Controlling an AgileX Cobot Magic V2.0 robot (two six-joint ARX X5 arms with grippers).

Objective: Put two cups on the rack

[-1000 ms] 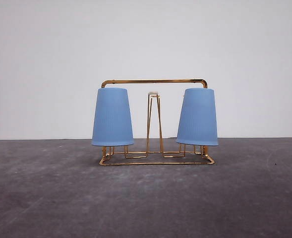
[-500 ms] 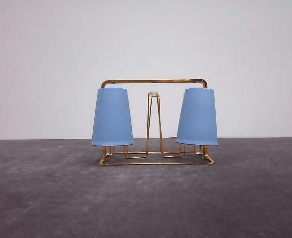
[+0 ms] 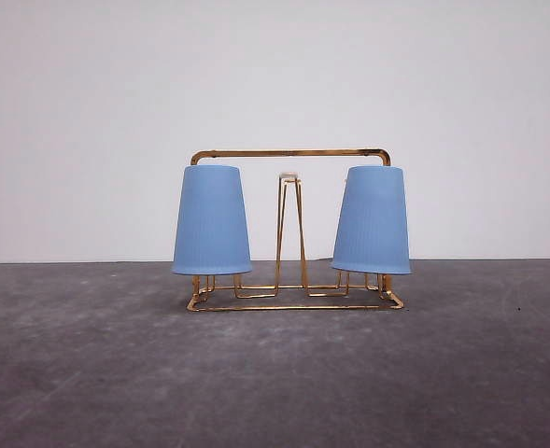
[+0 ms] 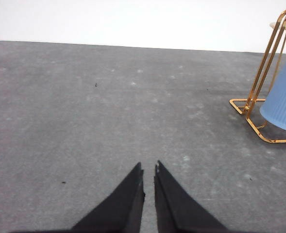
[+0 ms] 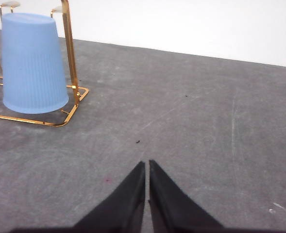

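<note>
Left jaws nearly closed, empty, over bare tabletop. Both cups, left cup and right cup, sit inverted on the rack mid-tabletop. Right jaws likewise; we judge nothing remains to grasp.

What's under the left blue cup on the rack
Gold wire legs of the rack show below the left cup's rim. The prong inside it is covered, so I can't see it.
</note>
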